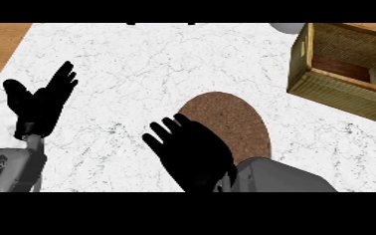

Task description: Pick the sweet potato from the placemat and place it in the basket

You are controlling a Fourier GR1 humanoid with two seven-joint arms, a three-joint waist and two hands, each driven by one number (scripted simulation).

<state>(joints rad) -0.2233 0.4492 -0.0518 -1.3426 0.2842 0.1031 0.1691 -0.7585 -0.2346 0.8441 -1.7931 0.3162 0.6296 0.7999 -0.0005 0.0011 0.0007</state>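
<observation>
Sweet potato cannot be seen; the right hand [192, 154], fingers spread, covers the near left part of the round brown placemat [238, 117], perhaps hiding it. Far up and right of that hand sits the woven basket [323, 87], its visible inside holding nothing. The left hand [43, 102] rests open, fingers up, well left.

The work surface is a white marble-patterned counter top [147, 69] with fine grey veining, filling most of the head view. A strip of light brown wood-grain surface [11, 40] borders the counter at the upper left corner. At the upper edge, right of centre, part of a pale grey rounded object [288, 27] shows; it is cut off by the frame and cannot be identified.
</observation>
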